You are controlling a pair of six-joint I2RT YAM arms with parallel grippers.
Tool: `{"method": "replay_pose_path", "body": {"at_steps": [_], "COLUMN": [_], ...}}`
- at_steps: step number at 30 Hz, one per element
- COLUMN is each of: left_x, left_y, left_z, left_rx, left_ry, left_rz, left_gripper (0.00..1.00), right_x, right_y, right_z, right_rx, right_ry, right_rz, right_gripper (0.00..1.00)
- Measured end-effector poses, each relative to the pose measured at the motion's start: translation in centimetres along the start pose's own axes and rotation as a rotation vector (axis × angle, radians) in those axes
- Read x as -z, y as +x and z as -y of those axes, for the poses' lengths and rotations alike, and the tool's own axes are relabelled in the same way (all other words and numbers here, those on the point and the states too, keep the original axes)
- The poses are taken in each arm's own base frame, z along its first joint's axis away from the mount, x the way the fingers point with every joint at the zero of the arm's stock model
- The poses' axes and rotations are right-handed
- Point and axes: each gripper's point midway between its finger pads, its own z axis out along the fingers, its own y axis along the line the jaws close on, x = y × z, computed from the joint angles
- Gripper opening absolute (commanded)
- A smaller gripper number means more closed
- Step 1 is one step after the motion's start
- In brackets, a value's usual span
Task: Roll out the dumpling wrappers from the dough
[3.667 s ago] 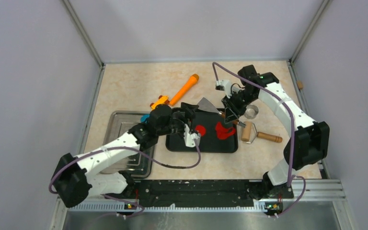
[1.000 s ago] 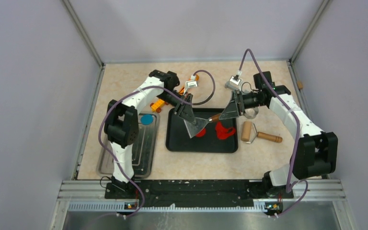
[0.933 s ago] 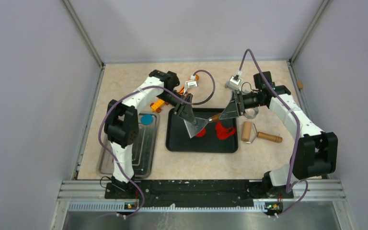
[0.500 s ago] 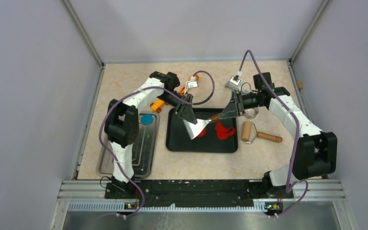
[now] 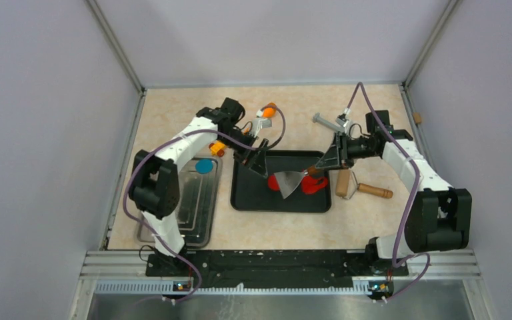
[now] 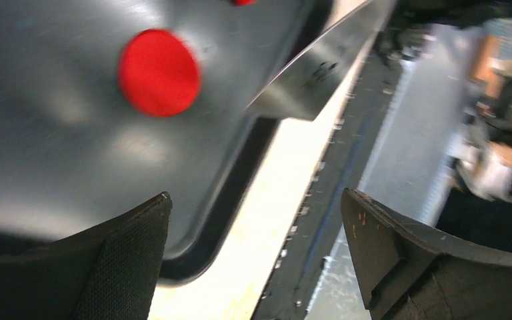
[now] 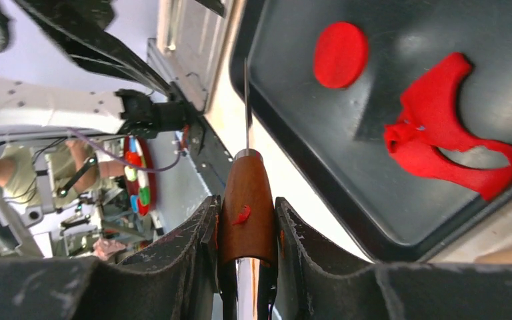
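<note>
Two red dough pieces are sitting on the black tray (image 5: 243, 200): a round dough disc (image 6: 159, 72) left of centre and a ragged dough scrap (image 7: 448, 128) toward the tray's right end, apart from each other. Right gripper (image 7: 247, 200) is clamping the scraper (image 5: 287, 182) by its wooden handle, fingers (image 7: 303, 267) pressing on both sides; a small red smear is showing on the handle. Scraper blade is pointing left across the tray middle, hanging between the two pieces and covering part of the disc in the top view; can't tell whether its edge is touching the tray. In the right wrist view the blade is showing edge-on as a thin line. Left gripper (image 6: 255, 197) is spread wide with nothing between the fingers, hovering over the tray's upper-left corner in the top view; the disc is sitting at upper left of its wrist view, the blade tip crossing the upper middle. Wooden rolling pin (image 5: 344, 183) is lying on the table just right of the tray, nothing gripping it. Blue disc (image 5: 204, 166) is resting at the upper-right corner of the metal tray (image 5: 197, 223), left of the black one. Orange tool (image 5: 269, 110) is lying behind the left arm, toward the back of the table.
</note>
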Motion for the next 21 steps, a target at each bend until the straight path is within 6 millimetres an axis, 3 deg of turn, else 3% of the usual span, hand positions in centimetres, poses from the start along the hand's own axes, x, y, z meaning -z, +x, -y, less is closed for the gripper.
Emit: {"method": "replay_pose_path", "body": {"at_steps": [2,6,10,16,21], "left_x": [1.2,5.6,8.2,5.8,4.4], "left_y": [0.1,0.2,2.2,7.5,7.7], "left_z": [-1.3,-3.2,-4.1,-8.8,-9.6], "left_rx": [0.005,-0.025,0.049,0.274,0.306], "left_ry": [-0.159,-0.531,-0.712,-0.743,-0.679], "left_rz": [0.017,0.173,0.282,0.209,0.195], "left_gripper": [0.99,0.99,0.96,0.90,0.84], "right_x": [0.0,0.3,0.6,1.4,1.8], "right_y": [0.1,0.2,0.4,0.0,-0.7], "right_z": [0.9,2.4,3.4,5.2,7.2], "right_rx": [-0.001,-0.012,-0.043,-0.120,-0.178], "right_ry": [0.051,0.133,0.156,0.145,0.138], "right_rz": [0.000,0.005,0.017,0.064,0.115], "right_gripper": [0.00,0.00,0.00,0.00,0.00]}}
